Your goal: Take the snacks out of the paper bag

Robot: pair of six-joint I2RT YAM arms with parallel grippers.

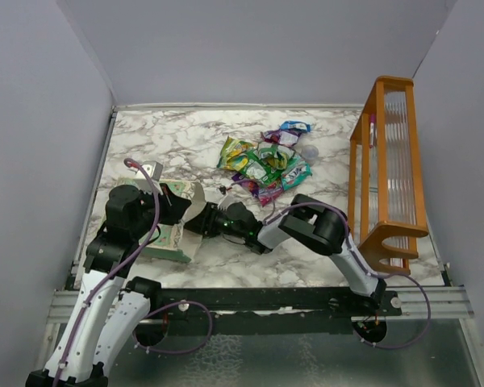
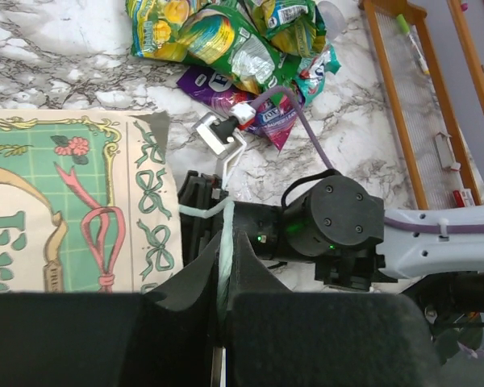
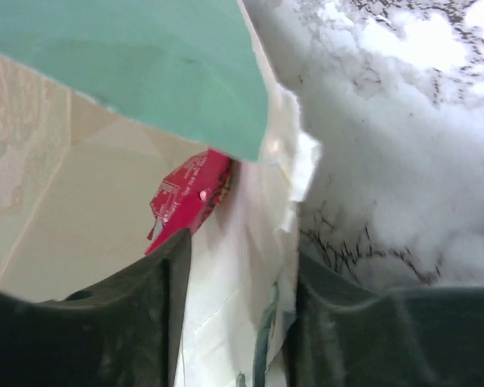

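Snacks (image 1: 266, 165) are mostly heaped at twelve o'clock; one red packet (image 3: 189, 197) is left in the bag (image 2: 64, 210), its string (image 2: 203, 211) pinched by the left gripper (image 2: 224, 258), the right gripper (image 3: 234, 266) partly open.

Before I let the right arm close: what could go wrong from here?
1. The right fingers straddle the bag's paper wall, and the red packet sits deeper inside. Closing now would likely pinch paper rather than the packet, and could tear it.
2. The left fingers hold only the thin string handle. A pull from the right arm might make it slip or snap.
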